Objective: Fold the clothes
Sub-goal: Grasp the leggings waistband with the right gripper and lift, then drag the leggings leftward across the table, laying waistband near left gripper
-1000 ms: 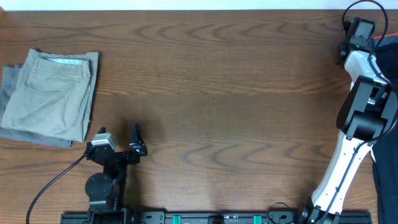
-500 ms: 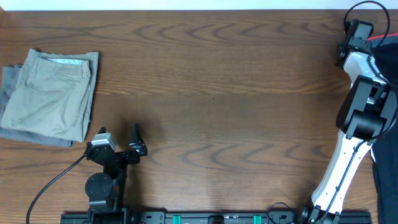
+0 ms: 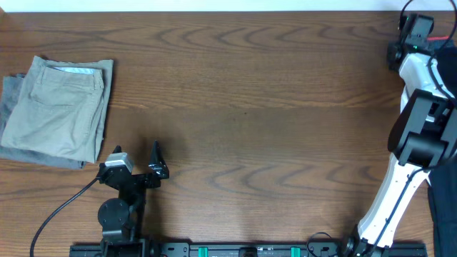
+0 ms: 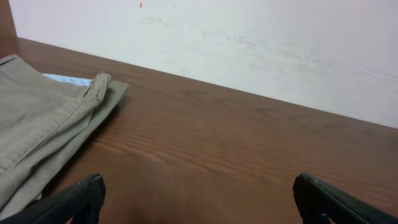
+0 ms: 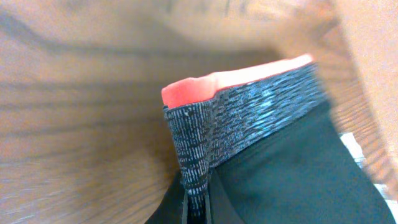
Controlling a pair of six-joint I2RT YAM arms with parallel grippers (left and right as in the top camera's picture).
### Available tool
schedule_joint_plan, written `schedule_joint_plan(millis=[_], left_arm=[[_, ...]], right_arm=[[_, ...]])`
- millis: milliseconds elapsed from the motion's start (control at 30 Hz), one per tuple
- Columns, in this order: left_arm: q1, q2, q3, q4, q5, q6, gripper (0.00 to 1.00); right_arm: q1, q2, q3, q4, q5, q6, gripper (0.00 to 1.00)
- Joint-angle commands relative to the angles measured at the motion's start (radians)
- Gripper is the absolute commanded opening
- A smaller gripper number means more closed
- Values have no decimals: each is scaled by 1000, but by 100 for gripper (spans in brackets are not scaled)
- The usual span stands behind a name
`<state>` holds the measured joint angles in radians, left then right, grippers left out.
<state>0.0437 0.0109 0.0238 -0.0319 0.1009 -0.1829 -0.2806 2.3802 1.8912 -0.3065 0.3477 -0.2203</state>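
The dark wood-grain table (image 3: 250, 107) carried folded khaki trousers (image 3: 61, 107) near its left edge (a grey garment (image 3: 7, 100) showed beneath them).

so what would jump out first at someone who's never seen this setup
Most striking is the bright red-orange edge on the grey waistband of the black pants, which fills the right wrist view close up. From overhead, the folded tan trousers stand out pale at the left end of the dark wooden table.
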Motion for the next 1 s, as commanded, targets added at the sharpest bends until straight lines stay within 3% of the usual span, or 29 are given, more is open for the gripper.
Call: schedule_joint_plan(millis=[0, 200, 467, 733, 967], left_arm=[[-4, -7, -20, -29, 10, 10, 98], [-4, -7, -20, -29, 10, 10, 98], [-4, -7, -20, -29, 10, 10, 98], [-4, -7, -20, -29, 10, 10, 98], [-4, -7, -20, -29, 10, 10, 98]], right_arm=[[44, -105, 2, -9, -42, 59, 1], [70, -180, 2, -27, 40, 138, 1], [75, -241, 2, -24, 270, 130, 1], [111, -304, 2, -24, 171, 100, 1], [226, -399, 2, -53, 130, 102, 1]])
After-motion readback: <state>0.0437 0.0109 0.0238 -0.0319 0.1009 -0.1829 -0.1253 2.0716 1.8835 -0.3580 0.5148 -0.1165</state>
